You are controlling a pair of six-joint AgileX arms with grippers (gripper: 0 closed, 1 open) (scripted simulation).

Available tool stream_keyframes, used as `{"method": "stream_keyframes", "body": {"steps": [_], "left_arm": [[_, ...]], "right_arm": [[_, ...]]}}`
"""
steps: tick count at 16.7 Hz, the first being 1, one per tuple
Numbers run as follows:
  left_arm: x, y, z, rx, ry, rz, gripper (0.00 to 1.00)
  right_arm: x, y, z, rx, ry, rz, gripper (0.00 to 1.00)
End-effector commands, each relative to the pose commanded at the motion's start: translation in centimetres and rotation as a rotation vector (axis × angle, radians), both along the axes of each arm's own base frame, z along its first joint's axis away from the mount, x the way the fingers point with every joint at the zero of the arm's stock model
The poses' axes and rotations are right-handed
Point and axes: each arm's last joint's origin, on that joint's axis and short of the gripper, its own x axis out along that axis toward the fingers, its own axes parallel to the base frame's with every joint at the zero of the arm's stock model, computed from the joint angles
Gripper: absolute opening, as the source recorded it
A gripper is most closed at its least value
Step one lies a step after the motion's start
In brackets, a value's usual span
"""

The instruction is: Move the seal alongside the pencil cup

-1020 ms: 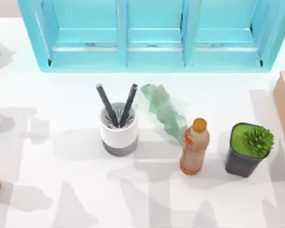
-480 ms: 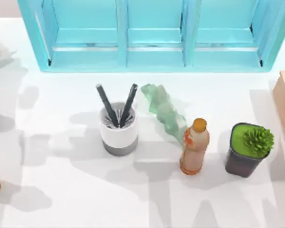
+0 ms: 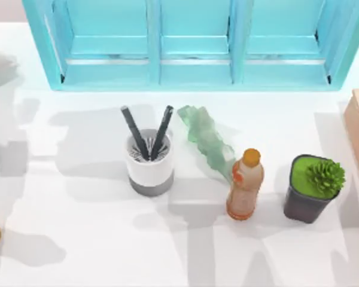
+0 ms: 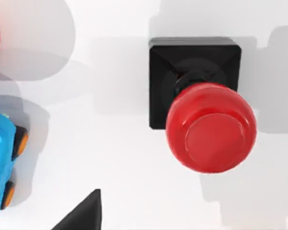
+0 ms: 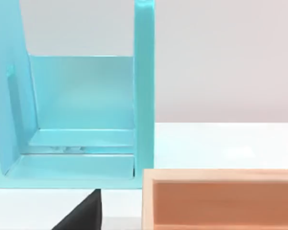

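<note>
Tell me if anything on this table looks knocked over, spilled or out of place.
Nothing stands out. The pencil cup, amber bottle and plant pot stand upright, and the seal sits squarely on its base.

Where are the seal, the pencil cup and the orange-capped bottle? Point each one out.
seal (image 4: 210, 128), left wrist view, on its red knob.
pencil cup (image 3: 149, 167), top view, on its white wall.
orange-capped bottle (image 3: 245, 185), top view, on its amber body.
</note>
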Motion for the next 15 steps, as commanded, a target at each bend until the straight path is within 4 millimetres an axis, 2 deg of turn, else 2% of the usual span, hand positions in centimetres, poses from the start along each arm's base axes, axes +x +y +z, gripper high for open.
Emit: {"method": "stream_keyframes", "body": {"steps": [7,10,15], "left_arm": [[0.2,-0.1,-0.5,-0.001,0.003,-0.002,1.0],[0.4,0.0,-3.1,-0.001,0.005,0.001,1.0],[0.3,0.1,-8.8,0.0,-0.001,0.0,1.0]], "right_arm": [[0.0,0.0,0.0,0.0,0.0,0.0,1.0],[0.0,0.0,0.0,0.0,0.0,0.0,1.0],[0.0,0.0,0.0,0.0,0.0,0.0,1.0]]}}
